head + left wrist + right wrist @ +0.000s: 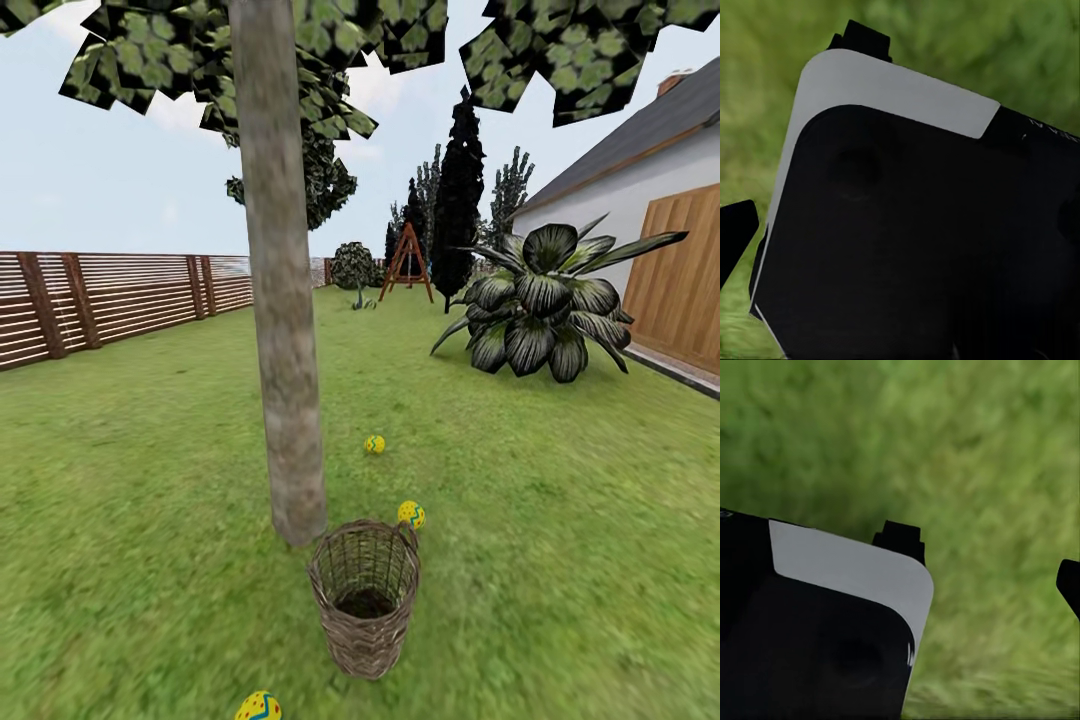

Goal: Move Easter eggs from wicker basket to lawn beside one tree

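Tree (285, 330): thick pale trunk running from the top edge down to the grass at centre frame, leaf clusters overhead.
Wicker basket (365, 597): upright on the lawn (140, 480), lower centre, just beside the trunk's foot; its inside looks dark and bare.
Easter eggs: one (411, 515) touching or just behind the basket's upper right rim; one (374, 444) farther back, right of the trunk; one (258, 707) at the bottom edge, left of the basket.
Left claw (735, 240): a dark fingertip shows at the left edge over grass; I cannot tell whether it is apart or together.
Right claw (982, 562): a dark fingertip shows at the right edge over grass, holding nothing.
Background: wooden fence (100, 295) at left, broad-leaved plant (540, 305) and house wall (640, 200) at right.
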Controlling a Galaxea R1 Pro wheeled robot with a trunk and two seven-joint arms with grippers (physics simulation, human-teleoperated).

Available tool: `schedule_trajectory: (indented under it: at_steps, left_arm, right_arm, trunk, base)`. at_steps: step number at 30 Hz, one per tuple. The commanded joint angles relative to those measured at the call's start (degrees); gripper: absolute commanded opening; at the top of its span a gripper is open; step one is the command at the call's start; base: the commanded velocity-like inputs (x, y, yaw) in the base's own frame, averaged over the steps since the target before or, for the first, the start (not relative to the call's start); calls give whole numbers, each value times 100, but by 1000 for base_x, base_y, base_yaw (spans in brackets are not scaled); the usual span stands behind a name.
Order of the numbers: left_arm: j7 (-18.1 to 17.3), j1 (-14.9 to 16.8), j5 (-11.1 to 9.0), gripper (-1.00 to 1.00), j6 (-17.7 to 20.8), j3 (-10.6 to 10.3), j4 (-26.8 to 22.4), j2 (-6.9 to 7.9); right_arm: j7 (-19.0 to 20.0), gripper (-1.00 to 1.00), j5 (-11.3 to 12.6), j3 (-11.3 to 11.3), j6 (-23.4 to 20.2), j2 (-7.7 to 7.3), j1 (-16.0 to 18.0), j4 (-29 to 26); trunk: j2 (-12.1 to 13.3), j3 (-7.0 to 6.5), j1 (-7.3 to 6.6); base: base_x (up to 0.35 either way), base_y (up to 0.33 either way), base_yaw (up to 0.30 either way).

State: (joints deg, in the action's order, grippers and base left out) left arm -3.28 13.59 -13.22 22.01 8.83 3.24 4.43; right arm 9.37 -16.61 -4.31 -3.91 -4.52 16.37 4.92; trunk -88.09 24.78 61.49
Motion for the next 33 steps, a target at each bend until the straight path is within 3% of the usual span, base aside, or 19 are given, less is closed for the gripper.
schedule_trajectory:
  at_steps: [1, 6, 16, 24, 33]
  left_arm:
    - [-6, -44, -24, 100, -35, 30, 11, 1]
    - [-6, -317, -31, 100, -401, 29, 13, -6]
    - [-14, -637, -29, 100, -452, 31, 19, -44]
    - [-15, -1116, -34, 100, -537, 31, 19, -128]
    - [-9, -1387, -36, 100, -561, 31, -3, -149]
  right_arm:
    - [12, 100, -45, -45, -15, 0, -6, 20]
    - [12, 100, -44, -44, -42, 48, -170, 42]
    - [5, 100, -33, -48, -13, 134, -750, 44]
    - [5, 100, -38, -46, -31, 212, -1182, 44]
    - [8, 100, -29, -53, -38, 208, -1275, 30]
  trunk:
    - [38, -13, -23]
    - [238, -102, -133]
    - [640, -282, -352]
    - [960, -426, -528]
    - [1321, -587, -726]
  base:
    - [0, 0, 0]
    - [0, 0, 0]
    - [0, 0, 0]
    - [0, 0, 0]
    - [0, 0, 0]
